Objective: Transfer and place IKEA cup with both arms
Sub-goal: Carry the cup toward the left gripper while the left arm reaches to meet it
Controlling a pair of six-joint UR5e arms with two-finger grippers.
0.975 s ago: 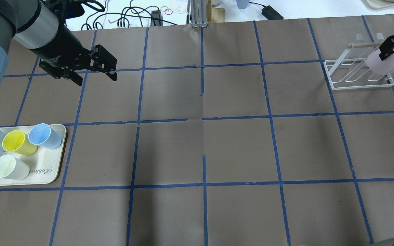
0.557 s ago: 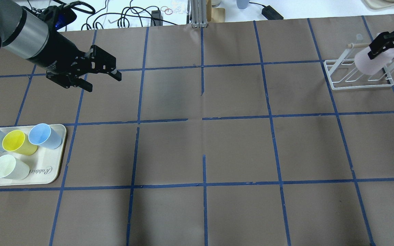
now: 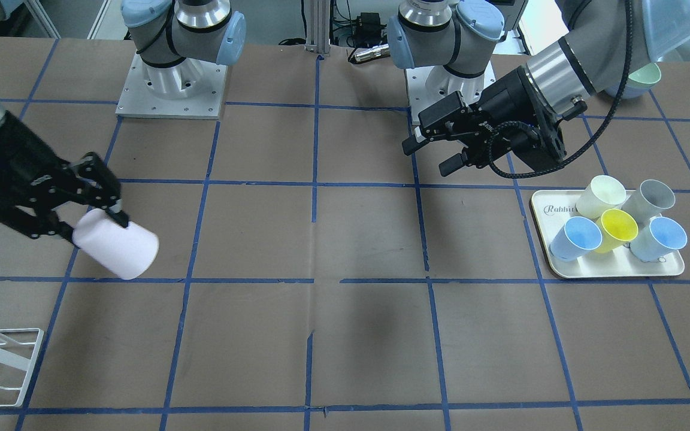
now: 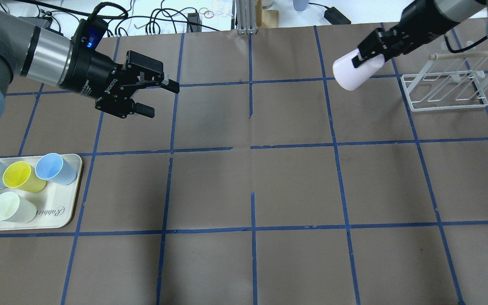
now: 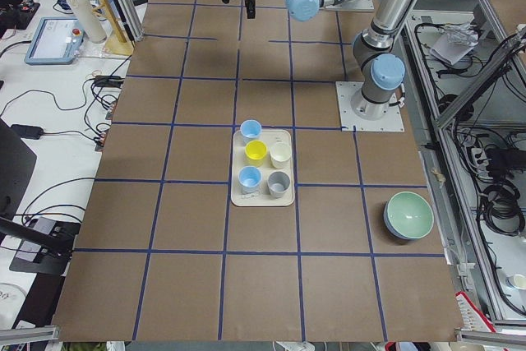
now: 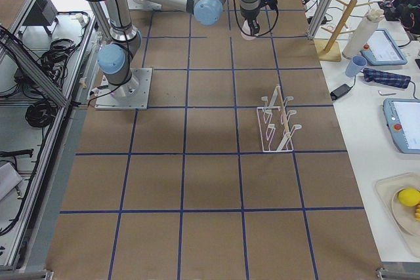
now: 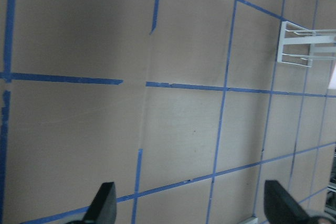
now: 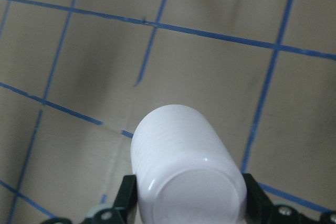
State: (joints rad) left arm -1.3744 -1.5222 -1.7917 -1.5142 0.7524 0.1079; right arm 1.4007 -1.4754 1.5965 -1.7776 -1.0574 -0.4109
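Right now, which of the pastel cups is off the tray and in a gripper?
The pale pink cup: it alone is clamped in the right gripper, held sideways near the white rack. The other five cups sit on the cream tray.

the overhead camera looks forward and down from behind the robot onto the brown paper-covered table with a blue tape grid (image 4: 295, 186). the front-facing camera looks back from across it, steeply down. both catch the white wire rack (image 4: 449, 107) and the cream rectangular tray (image 4: 59, 214). two end cameras look along the table from high and far. the left wrist camera glimpses the rack's corner. the right wrist camera sits close on the pale pink plastic tapered cup (image 8: 184, 166).
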